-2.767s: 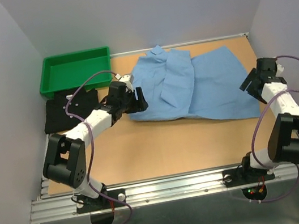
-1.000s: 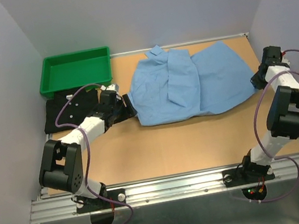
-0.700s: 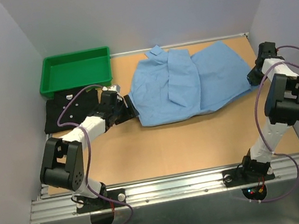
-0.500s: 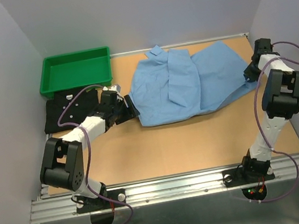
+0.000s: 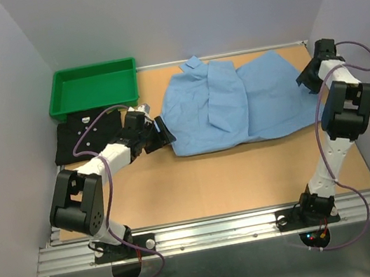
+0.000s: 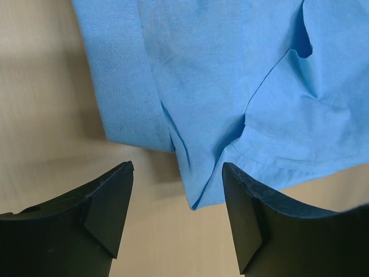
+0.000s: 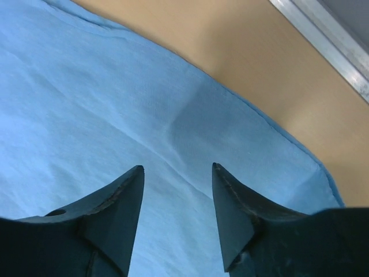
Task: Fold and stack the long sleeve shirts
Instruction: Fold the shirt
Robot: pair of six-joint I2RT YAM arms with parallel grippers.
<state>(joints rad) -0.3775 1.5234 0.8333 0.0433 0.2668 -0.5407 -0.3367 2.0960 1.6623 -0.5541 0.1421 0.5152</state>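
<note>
The light blue shirt (image 5: 236, 101) lies partly folded across the middle and right of the table, collar toward the back. My left gripper (image 5: 165, 132) is open at its near left corner; the left wrist view shows that corner (image 6: 199, 199) just beyond my open fingers (image 6: 104, 202). My right gripper (image 5: 306, 83) is open over the shirt's right edge; the right wrist view shows flat blue cloth (image 7: 115, 115) under the open fingers (image 7: 124, 196). The black shirt (image 5: 89, 137) lies folded at the left, partly hidden by my left arm.
A green tray (image 5: 93, 87) stands at the back left, just behind the black shirt. The enclosure walls close in on the left, back and right. A metal rail (image 5: 215, 231) runs along the table's near edge.
My right gripper has moved toward the back right, from the table's right side up to the shirt's right edge. The shirt's right half has been pulled slightly toward the back. My left gripper stays at the left corner.
</note>
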